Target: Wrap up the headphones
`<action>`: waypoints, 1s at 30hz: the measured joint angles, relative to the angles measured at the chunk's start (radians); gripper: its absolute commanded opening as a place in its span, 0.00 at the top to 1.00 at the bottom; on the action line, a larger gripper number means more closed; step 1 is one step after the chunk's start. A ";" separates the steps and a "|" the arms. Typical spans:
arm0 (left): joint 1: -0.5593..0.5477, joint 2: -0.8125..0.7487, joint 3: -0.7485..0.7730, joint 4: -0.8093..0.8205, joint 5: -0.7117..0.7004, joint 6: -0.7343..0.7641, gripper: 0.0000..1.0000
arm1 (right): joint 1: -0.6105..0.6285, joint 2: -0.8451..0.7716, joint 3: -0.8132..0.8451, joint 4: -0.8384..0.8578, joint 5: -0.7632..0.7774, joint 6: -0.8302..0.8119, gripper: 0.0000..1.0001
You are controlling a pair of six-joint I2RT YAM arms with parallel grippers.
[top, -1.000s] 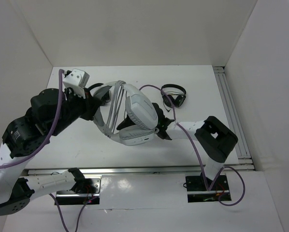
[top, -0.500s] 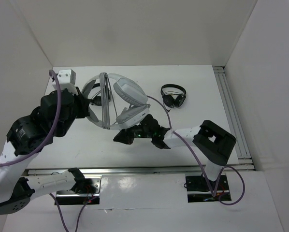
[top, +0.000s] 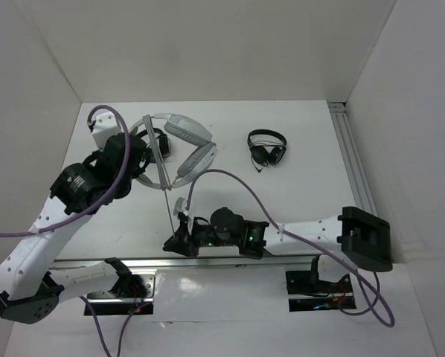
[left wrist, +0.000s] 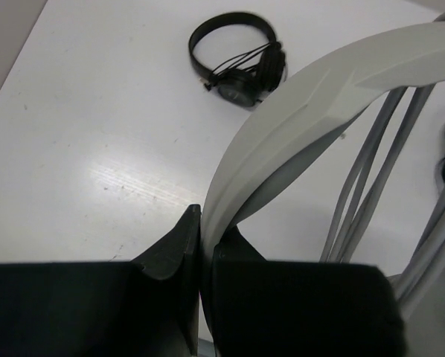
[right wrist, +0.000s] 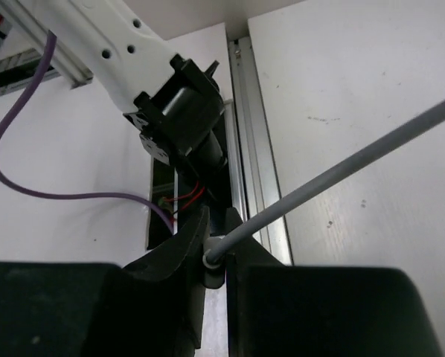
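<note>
The white headphones (top: 187,140) hang off the table at the back left, with several turns of grey cable (top: 161,152) wound across the band. My left gripper (top: 144,152) is shut on the headband (left wrist: 304,111); its jaws (left wrist: 205,223) pinch the band's edge, and cable strands (left wrist: 371,171) run beside it. From the wraps a single stretch of cable (top: 168,204) runs straight down to my right gripper (top: 172,241) at the near table edge. That gripper (right wrist: 216,256) is shut on the plug end of the cable (right wrist: 341,160), which runs out taut.
Small black headphones (top: 268,146) lie at the back right of the table (top: 304,186), also in the left wrist view (left wrist: 237,63). Another black pair (top: 163,141) sits behind the white one. A metal rail (top: 354,175) lines the right edge. The left arm's base (right wrist: 170,97) is close to my right gripper.
My right gripper has swung from the table's middle to the near edge, drawing the cable out straight. The left arm has carried the headphones back and left, turning them.
</note>
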 measured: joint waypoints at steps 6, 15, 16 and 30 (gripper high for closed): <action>0.055 0.070 -0.112 -0.006 0.056 0.047 1.00 | 0.117 -0.107 0.089 -0.244 0.270 -0.109 1.00; 0.068 0.127 -0.291 0.190 0.257 0.286 1.00 | 0.178 -0.107 0.239 -0.671 0.533 -0.249 1.00; 0.069 0.128 -0.310 0.206 0.286 0.311 1.00 | 0.180 -0.107 0.248 -0.702 0.554 -0.262 0.98; -0.035 0.216 -0.405 0.282 0.704 0.559 1.00 | 0.196 -0.099 0.394 -0.993 0.694 -0.407 0.95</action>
